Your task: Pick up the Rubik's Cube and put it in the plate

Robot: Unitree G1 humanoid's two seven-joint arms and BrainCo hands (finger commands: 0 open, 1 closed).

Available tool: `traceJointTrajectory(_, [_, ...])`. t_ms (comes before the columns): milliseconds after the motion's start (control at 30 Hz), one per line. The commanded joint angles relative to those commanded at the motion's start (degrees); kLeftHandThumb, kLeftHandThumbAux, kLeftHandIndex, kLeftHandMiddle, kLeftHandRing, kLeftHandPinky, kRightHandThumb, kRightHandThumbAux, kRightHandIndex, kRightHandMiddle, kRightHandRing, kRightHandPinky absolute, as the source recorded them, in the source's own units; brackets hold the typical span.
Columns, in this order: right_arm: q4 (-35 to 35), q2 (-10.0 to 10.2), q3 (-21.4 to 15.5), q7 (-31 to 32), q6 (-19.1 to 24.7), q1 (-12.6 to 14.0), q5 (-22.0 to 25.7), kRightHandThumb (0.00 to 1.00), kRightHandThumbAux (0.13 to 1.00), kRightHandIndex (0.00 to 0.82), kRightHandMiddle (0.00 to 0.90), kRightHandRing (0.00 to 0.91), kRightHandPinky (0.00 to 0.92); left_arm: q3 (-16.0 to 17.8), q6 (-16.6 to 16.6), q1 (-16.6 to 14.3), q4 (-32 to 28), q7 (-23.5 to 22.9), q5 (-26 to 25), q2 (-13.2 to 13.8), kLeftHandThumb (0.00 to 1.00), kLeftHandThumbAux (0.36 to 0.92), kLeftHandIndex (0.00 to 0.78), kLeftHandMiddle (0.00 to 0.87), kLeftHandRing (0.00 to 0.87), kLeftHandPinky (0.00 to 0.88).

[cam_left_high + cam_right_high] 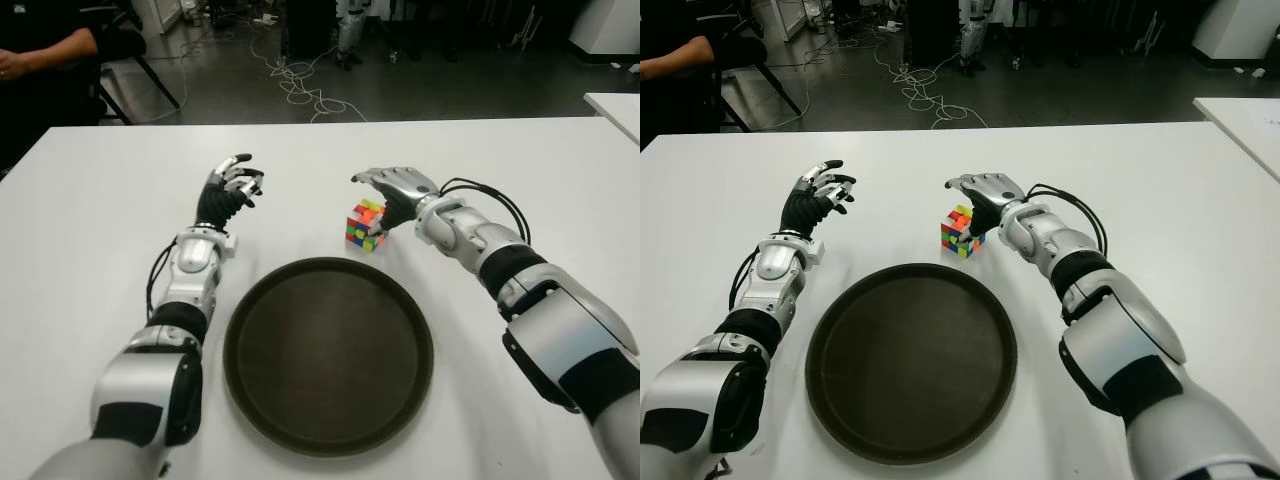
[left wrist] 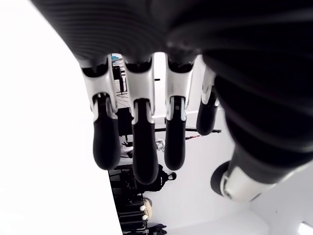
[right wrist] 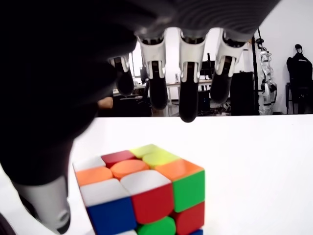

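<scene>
The cube (image 1: 366, 224), light, rigid and smooth-sided, sits on the table (image 1: 100, 180) just beyond the plate (image 1: 328, 355), under the right hand (image 1: 392, 190), whose fingers are spread and empty; opposite flat faces look the best grip, while the left hand (image 1: 232, 185) hovers relaxed left of it.

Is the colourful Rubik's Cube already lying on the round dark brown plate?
No: the colourful Rubik's Cube sits on the white table just beyond the round dark brown plate, under the right hand.

A plain white surface (image 1: 90, 200) fills most of the view from the head camera. A round, dark brown plate (image 1: 328, 356) with a raised rim lies flat on it, near the front edge. Just beyond the plate's far rim, a multicoloured Rubik's Cube (image 1: 366, 224) sits on the surface.
</scene>
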Motion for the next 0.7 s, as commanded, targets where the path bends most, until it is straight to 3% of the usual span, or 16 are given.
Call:
traceJointTrajectory(233, [-0.10,0.47,-0.15,-3.27,0.50,0.55,-0.02,0.000,0.723,0.176,0.226,0.239,0.235,-0.10,-0.31,0.05,-0.01,0.01,0.17,0.13,0.280,0.693,0.219,0.381,0.483,0.550])
traceJointTrajectory(400, [-0.08,1.18,-0.12,-7.93,0.41,1.56,-0.08,0.000,0.748,0.221,0.280,0.309,0.304,-0.22,-0.30,0.07,-0.13,0.12,0.30,0.18,0.281,0.678,0.221,0.380,0.484,0.548])
traceJointTrajectory(700, [0.78,2.16,0.67,-9.94,0.47,2.35,-0.58,0.000,0.756,0.222,0.266,0.297,0.282,-0.05,-0.19,0.09,-0.28,-0.17,-0.12,0.06,0.309,0.694,0.224,0.400,0.498,0.562])
